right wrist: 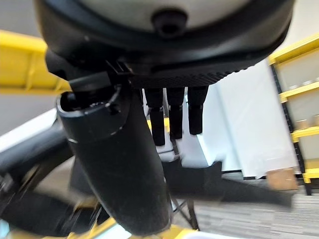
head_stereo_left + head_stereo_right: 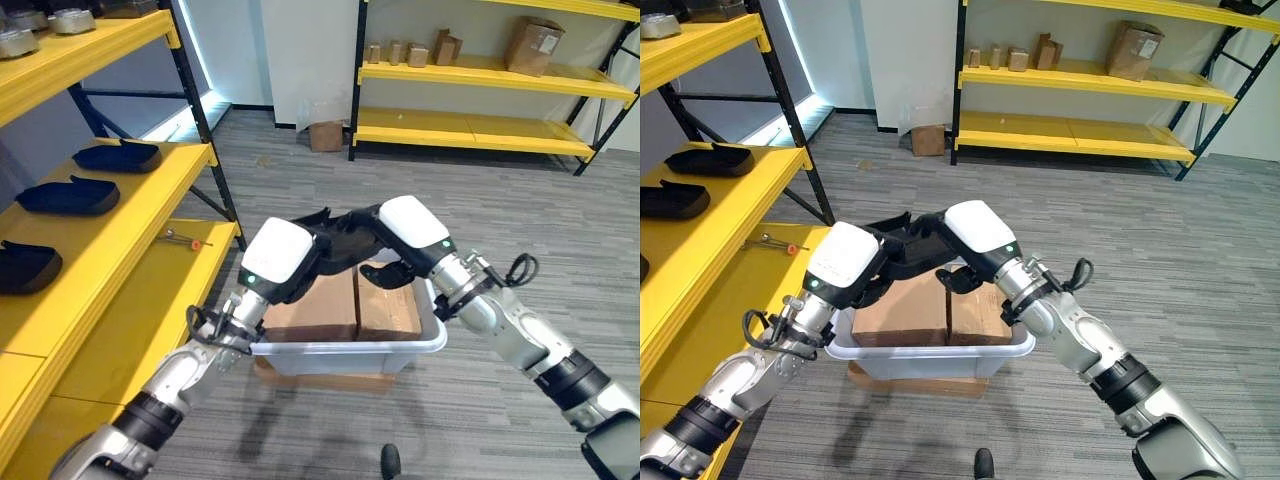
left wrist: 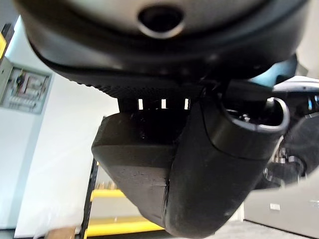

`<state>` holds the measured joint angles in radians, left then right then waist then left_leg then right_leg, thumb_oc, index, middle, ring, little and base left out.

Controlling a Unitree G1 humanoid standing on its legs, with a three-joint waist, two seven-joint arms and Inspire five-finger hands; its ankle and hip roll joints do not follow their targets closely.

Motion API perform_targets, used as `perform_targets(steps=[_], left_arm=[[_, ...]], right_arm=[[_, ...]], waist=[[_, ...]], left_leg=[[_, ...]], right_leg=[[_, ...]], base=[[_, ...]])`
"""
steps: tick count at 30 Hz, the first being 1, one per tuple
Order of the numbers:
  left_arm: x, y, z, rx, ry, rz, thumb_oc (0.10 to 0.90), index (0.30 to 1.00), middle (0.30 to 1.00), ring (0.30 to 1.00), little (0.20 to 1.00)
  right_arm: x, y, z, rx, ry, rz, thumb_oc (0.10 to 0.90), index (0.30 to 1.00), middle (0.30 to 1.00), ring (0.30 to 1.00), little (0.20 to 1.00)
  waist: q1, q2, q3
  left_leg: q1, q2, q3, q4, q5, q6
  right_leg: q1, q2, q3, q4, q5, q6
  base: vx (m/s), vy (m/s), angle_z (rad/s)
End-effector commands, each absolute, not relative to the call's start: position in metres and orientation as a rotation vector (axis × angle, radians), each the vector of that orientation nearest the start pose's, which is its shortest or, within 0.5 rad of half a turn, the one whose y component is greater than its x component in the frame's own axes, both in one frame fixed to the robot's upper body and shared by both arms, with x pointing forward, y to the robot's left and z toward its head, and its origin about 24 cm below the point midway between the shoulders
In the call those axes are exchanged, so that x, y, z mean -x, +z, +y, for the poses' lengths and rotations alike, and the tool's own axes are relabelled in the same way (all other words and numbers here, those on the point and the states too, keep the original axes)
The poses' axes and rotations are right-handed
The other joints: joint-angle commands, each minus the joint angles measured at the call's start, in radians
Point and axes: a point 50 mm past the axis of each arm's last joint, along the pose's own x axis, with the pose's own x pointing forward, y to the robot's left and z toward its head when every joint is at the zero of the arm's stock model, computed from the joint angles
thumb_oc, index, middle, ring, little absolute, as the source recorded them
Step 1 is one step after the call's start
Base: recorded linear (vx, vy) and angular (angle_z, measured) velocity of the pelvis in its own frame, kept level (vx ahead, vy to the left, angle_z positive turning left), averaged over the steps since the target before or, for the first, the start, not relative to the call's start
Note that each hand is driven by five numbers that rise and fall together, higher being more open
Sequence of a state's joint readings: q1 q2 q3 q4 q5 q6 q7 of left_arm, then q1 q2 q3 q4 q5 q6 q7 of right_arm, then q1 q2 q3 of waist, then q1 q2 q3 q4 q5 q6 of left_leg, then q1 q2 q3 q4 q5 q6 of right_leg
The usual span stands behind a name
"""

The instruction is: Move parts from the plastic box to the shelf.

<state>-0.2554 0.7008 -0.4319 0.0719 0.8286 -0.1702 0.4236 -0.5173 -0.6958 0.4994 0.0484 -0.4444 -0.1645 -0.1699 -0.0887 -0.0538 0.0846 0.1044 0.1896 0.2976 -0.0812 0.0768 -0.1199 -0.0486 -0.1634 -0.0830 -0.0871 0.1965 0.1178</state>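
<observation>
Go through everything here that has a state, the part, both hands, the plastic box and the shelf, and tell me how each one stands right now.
Black part: lifted above the box, held in the left hand.
Left hand: fingers curled round the part.
Right hand: opening, has let go of the part.
Plastic box: open-topped, on a flat cardboard box, two cardboard boxes inside.
Yellow shelf: already carries three black parts.

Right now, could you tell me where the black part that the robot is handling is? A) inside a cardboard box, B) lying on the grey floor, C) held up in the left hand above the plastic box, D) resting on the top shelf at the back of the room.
C: the black part sits in the left hand, raised above the plastic box.
</observation>
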Motion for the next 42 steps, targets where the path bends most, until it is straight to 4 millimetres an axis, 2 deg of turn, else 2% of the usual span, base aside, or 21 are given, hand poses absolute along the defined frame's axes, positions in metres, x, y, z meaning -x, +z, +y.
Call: perform_targets(steps=[1, 4, 8, 11, 18, 20, 23, 26, 28, 30, 31, 32, 33, 34, 35, 36, 38, 39, 40, 42], left_arm=[[-0.289, 0.147, 0.187, -1.373, 0.091, -0.79, 0.4, 0.3, 0.3, 0.3, 0.3], [-0.285, 0.146, 0.194, -1.386, 0.112, -0.779, 0.4, 0.3, 0.3, 0.3, 0.3], [-0.277, 0.144, 0.216, -1.41, 0.179, -0.727, 0.4, 0.3, 0.3, 0.3, 0.3], [-0.271, 0.144, 0.224, -1.403, 0.22, -0.712, 0.4, 0.3, 0.3, 0.3, 0.3], [-0.259, 0.15, 0.241, -1.411, 0.333, -0.704, 0.4, 0.3, 0.3, 0.3, 0.3], [-0.247, 0.159, 0.253, -1.412, 0.432, -0.718, 0.4, 0.3, 0.3, 0.3, 0.3], [-0.238, 0.164, 0.261, -1.403, 0.501, -0.724, 0.4, 0.3, 0.3, 0.3, 0.3], [-0.234, 0.168, 0.26, -1.382, 0.528, -0.752, 0.4, 0.3, 0.3, 0.3, 0.3], [-0.236, 0.17, 0.254, -1.347, 0.519, -0.773, 0.4, 0.3, 0.3, 0.3, 0.3], [-0.236, 0.174, 0.249, -1.323, 0.509, -0.81, 0.4, 0.3, 0.3, 0.3, 0.3], [-0.235, 0.177, 0.246, -1.316, 0.5, -0.833, 0.4, 0.3, 0.3, 0.3, 0.3], [-0.235, 0.177, 0.246, -1.316, 0.5, -0.834, 0.4, 0.3, 0.3, 0.3, 0.3], [-0.236, 0.176, 0.245, -1.295, 0.498, -0.836, 0.4, 0.3, 0.3, 0.3, 0.3], [-0.236, 0.178, 0.243, -1.291, 0.498, -0.847, 0.4, 0.3, 0.3, 0.3, 0.3], [-0.236, 0.178, 0.241, -1.277, 0.502, -0.853, 0.4, 0.3, 0.3, 0.3, 0.3], [-0.236, 0.178, 0.24, -1.277, 0.498, -0.853, 0.4, 0.3, 0.3, 0.3, 0.3], [-0.235, 0.178, 0.24, -1.259, 0.51, -0.857, 0.4, 0.3, 0.3, 0.3, 0.3], [-0.234, 0.174, 0.238, -1.246, 0.5, -0.847, 0.4, 0.3, 0.3, 0.3, 0.3], [-0.234, 0.173, 0.237, -1.245, 0.496, -0.847, 0.4, 0.3, 0.3, 0.3, 0.3], [-0.231, 0.173, 0.238, -1.26, 0.496, -0.847, 0.4, 0.3, 0.3, 0.3, 0.3]], right_arm=[[-0.3, 0.211, -0.149, 1.009, 0.107, -0.867, 0.9, 1.0, 1.0, 1.0, 1.0], [-0.292, 0.208, -0.157, 0.995, 0.087, -0.859, 0.9, 1.0, 1.0, 1.0, 1.0], [-0.279, 0.2, -0.173, 0.98, 0.038, -0.833, 0.9, 1.0, 1.0, 1.0, 1.0], [-0.27, 0.195, -0.18, 0.975, 0.027, -0.822, 0.9, 1.0, 1.0, 1.0, 1.0], [-0.266, 0.192, -0.182, 0.984, 0.044, -0.819, 0.9, 1.0, 1.0, 1.0, 1.0], [-0.269, 0.198, -0.175, 0.973, 0.068, -0.851, 0.9, 1.0, 1.0, 1.0, 1.0], [-0.271, 0.208, -0.164, 0.944, 0.089, -0.912, 0.9, 1.0, 1.0, 1.0, 1.0], [-0.274, 0.218, -0.159, 0.938, 0.087, -0.957, 0.9, 1.0, 1.0, 1.0, 1.0], [-0.274, 0.218, -0.163, 0.951, 0.073, -0.951, 0.9, 1.0, 1.0, 1.0, 1.0], [-0.273, 0.218, -0.165, 0.96, 0.062, -0.948, 0.9, 1.0, 1.0, 1.0, 1.0], [-0.272, 0.218, -0.166, 0.957, 0.054, -0.95, 0.9, 1.0, 1.0, 1.0, 1.0], [-0.272, 0.218, -0.166, 0.957, 0.054, -0.95, 0.9, 1.0, 1.0, 1.0, 1.0], [-0.27, 0.215, -0.169, 0.97, 0.039, -0.951, 0.9, 1.0, 1.0, 1.0, 1.0], [-0.269, 0.213, -0.171, 0.984, 0.03, -0.947, 0.9, 1.0, 1.0, 1.0, 1.0], [-0.266, 0.203, -0.176, 0.967, 0.009, -0.902, 0.9, 1.0, 1.0, 1.0, 1.0], [-0.266, 0.202, -0.177, 0.967, 0.009, -0.899, 0.9, 1.0, 1.0, 1.0, 1.0], [-0.263, 0.189, -0.187, 0.9, -0.017, -0.821, 0.9, 1.0, 1.0, 1.0, 1.0], [-0.257, 0.181, -0.199, 0.866, -0.049, -0.769, 0.9, 1.0, 1.0, 1.0, 1.0], [-0.256, 0.181, -0.199, 0.867, -0.049, -0.766, 0.9, 1.0, 1.0, 1.0, 1.0], [-0.25, 0.174, -0.209, 0.846, -0.084, -0.724, 0.9, 1.0, 1.0, 1.0, 1.0]], waist=[[0.0, 0.008, -0.073], [-0.003, 0.014, -0.071], [-0.017, 0.039, -0.058], [-0.023, 0.052, -0.055], [-0.021, 0.073, -0.033], [0.012, 0.075, -0.021], [0.051, 0.073, 0.003], [0.092, 0.07, 0.038], [0.102, 0.064, 0.062], [0.104, 0.052, 0.07], [0.106, 0.044, 0.07], [0.104, 0.044, 0.07], [0.096, 0.032, 0.062], [0.086, 0.034, 0.052], [0.068, 0.041, 0.038], [0.067, 0.042, 0.037], [0.05, 0.053, 0.024], [0.028, 0.057, 0.012], [0.028, 0.058, 0.01], [0.028, 0.069, -0.01]], left_leg=[[0.044, 0.042, -0.046, -0.006, -0.065, 0.0], [0.043, 0.046, -0.049, -0.006, -0.061, -0.002], [0.041, 0.06, -0.051, -0.006, -0.049, -0.007], [0.04, 0.075, -0.052, -0.006, -0.037, -0.009], [0.022, 0.115, -0.069, -0.006, 0.001, -0.012], [0.01, 0.159, -0.079, -0.006, 0.063, -0.016], [-0.02, 0.198, -0.111, 0.004, 0.14, -0.026], [-0.091, 0.211, -0.162, 0.012, 0.238, -0.047], [-0.154, 0.186, -0.153, 0.026, 0.285, -0.049], [-0.171, 0.154, -0.161, 0.079, 0.243, -0.04], [-0.183, 0.125, -0.169, 0.161, 0.183, -0.023], [-0.188, 0.124, -0.172, 0.167, 0.179, -0.022], [-0.164, 0.094, -0.134, 0.285, 0.071, -0.004], [-0.147, 0.094, -0.119, 0.339, 0.014, -0.005], [-0.102, 0.097, -0.074, 0.415, -0.045, -0.001], [-0.101, 0.098, -0.078, 0.416, -0.049, -0.001], [-0.052, 0.065, -0.082, 0.375, -0.107, -0.003], [-0.032, 0.057, -0.057, 0.266, -0.13, 0.002], [-0.025, 0.054, -0.057, 0.254, -0.126, 0.003], [0.012, 0.051, -0.043, 0.104, -0.106, -0.001]], right_leg=[[0.068, -0.06, -0.015, 0.01, -0.064, 0.078], [0.065, -0.057, -0.017, 0.025, -0.076, 0.075], [0.049, -0.04, -0.013, 0.057, -0.102, 0.065], [0.029, -0.025, -0.014, 0.111, -0.133, 0.056], [-0.049, 0.024, -0.013, 0.252, -0.212, 0.026], [-0.092, 0.069, -0.019, 0.328, -0.254, -0.004], [-0.108, 0.104, -0.038, 0.349, -0.272, -0.032], [-0.09, 0.106, -0.092, 0.321, -0.282, -0.053], [-0.074, 0.087, -0.152, 0.278, -0.265, -0.069], [-0.073, 0.065, -0.183, 0.249, -0.243, -0.066], [-0.068, 0.049, -0.208, 0.216, -0.219, -0.068], [-0.067, 0.049, -0.21, 0.213, -0.217, -0.067], [-0.061, 0.027, -0.256, 0.185, -0.205, -0.073], [-0.053, 0.025, -0.273, 0.173, -0.215, -0.066], [-0.045, 0.024, -0.332, 0.152, -0.214, -0.069], [-0.04, 0.025, -0.337, 0.15, -0.215, -0.067], [-0.033, 0.017, -0.378, 0.145, -0.203, -0.051], [-0.011, -0.011, -0.415, 0.143, -0.18, -0.023], [-0.008, -0.012, -0.418, 0.141, -0.179, -0.021], [0.007, -0.027, -0.441, 0.135, -0.171, -0.008]], base=[[0.0, -0.033, 0.0], [-0.01, -0.014, 0.0], [-0.02, -0.064, -0.01], [-0.02, -0.074, -0.04], [-0.06, -0.111, -0.03], [-0.09, -0.316, -0.04], [-0.09, -0.292, -0.11], [-0.12, -0.22, 0.05], [-0.16, -0.127, 0.92], [-0.19, -0.112, 1.3], [-0.16, -0.095, 1.1], [-0.17, -0.134, 0.75], [-0.06, -0.092, 0.78], [-0.1, -0.096, 1.06], [-0.01, -0.003, 1.33], [-0.03, 0.037, 1.58], [0.03, 0.145, 1.38], [0.03, 0.181, 0.88], [0.04, 0.243, 0.9], [0.05, 0.21, 0.93]])
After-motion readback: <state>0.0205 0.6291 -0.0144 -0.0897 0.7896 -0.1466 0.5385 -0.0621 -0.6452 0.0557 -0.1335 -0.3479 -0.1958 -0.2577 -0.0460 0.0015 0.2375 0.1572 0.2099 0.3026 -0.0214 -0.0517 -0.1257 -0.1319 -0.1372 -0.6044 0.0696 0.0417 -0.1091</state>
